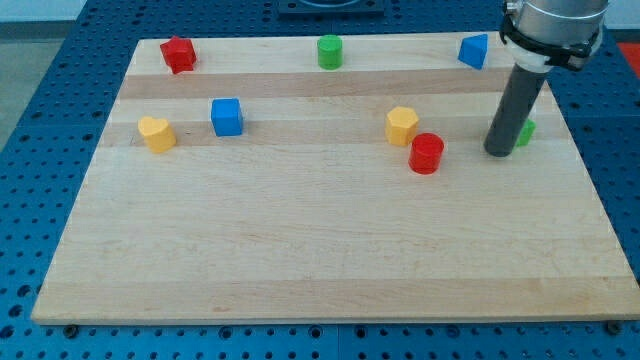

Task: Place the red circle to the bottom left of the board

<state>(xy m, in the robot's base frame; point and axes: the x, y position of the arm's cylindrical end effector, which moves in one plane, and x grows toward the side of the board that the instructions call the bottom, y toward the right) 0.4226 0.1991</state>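
Note:
The red circle [426, 153] is a short red cylinder standing right of the board's middle, touching or nearly touching a yellow hexagon block [402, 125] at its upper left. My tip [499, 152] rests on the board to the right of the red circle, with a clear gap between them. A green block [526, 131] is mostly hidden behind the rod, so its shape cannot be made out. The wooden board [300, 260] fills most of the view.
A red star-like block [179, 54] sits at the top left, a green cylinder [330, 51] at top centre, a blue triangular block [474, 50] at top right. A blue cube [227, 117] and a yellow heart-like block [157, 133] lie at the left.

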